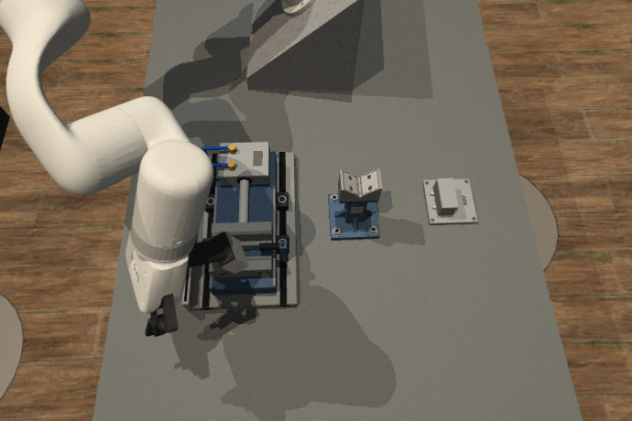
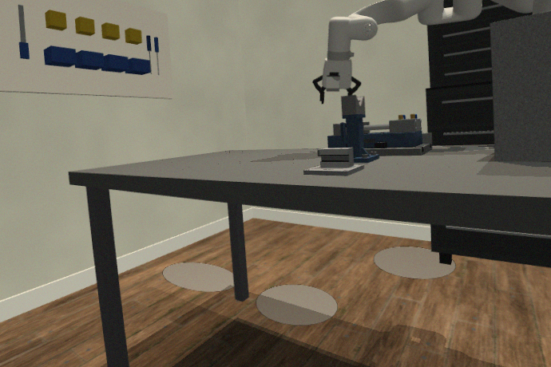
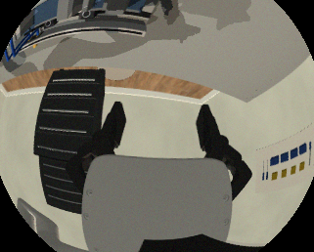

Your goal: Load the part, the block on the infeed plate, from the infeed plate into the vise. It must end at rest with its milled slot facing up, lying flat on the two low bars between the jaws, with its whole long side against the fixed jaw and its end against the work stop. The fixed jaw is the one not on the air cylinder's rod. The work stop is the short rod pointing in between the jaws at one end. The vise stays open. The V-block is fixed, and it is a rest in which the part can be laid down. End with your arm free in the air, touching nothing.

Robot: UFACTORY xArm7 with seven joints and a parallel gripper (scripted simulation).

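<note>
The part point(image 1: 445, 195), a light grey block, lies on the infeed plate at the right of the table; it also shows in the exterior view point(image 2: 336, 155), and I cannot tell which way its slot faces. The vise point(image 1: 245, 232) stands at the left, jaws apart, with the air cylinder point(image 1: 245, 162) at its far end and the work stop point(image 1: 268, 246) on its right side. My gripper point(image 1: 185, 286) point(image 2: 336, 92) is open and empty, in the air above the vise's near left part. In the wrist view its fingers hold nothing.
The V-block point(image 1: 359, 184) stands on a blue base point(image 1: 354, 217) between the vise and the infeed plate. A large grey wedge block point(image 1: 316, 16) stands at the back of the table. A dark drawer cabinet point(image 2: 459, 73) stands behind the table.
</note>
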